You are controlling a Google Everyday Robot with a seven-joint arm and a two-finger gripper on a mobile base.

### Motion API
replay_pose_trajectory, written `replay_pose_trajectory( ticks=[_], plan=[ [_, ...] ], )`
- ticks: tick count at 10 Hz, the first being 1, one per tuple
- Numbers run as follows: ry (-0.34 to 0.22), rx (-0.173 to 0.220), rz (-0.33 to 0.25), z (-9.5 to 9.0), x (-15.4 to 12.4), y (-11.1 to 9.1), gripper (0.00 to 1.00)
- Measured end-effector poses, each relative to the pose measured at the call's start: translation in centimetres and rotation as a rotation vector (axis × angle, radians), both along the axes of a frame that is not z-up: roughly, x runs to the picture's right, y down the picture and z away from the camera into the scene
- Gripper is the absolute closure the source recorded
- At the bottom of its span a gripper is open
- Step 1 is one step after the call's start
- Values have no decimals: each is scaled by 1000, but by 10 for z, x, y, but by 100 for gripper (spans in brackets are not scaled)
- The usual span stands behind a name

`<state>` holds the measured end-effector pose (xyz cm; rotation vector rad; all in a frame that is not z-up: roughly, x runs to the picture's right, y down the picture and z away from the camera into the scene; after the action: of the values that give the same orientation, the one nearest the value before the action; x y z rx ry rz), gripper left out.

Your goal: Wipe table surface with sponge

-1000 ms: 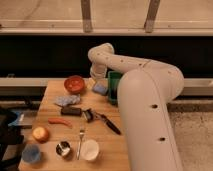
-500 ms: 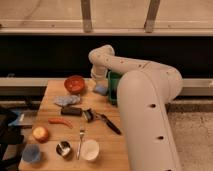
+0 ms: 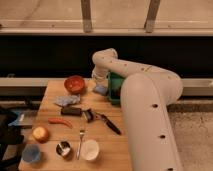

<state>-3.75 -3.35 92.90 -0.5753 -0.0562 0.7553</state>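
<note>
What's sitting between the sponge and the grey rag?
Nothing: bare table surface, per the camera view. The tool hangs right over the sponge, near the far edge.

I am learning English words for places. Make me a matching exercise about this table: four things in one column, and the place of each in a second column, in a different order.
Things
1. orange bowl
2. blue cup
3. red chili pepper
4. end effector

Places
A. corner of the table surface nearest the camera, picture-left
B. far side of the table, just over the sponge
C. far side of the table, picture-left of the sponge
D. nearer the camera than the grey-blue cloth

Pairs: 1-C, 2-A, 3-D, 4-B
</note>
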Motion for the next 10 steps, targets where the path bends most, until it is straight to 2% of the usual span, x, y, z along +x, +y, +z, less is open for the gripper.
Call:
replay_pose_trajectory(
  ticks=[2, 5, 10],
  plan=[
    [-11, 9, 7, -1, 3, 1, 20],
    [-32, 1, 8, 6, 3, 7, 20],
    [-61, -58, -10, 33, -1, 28, 20]
  ],
)
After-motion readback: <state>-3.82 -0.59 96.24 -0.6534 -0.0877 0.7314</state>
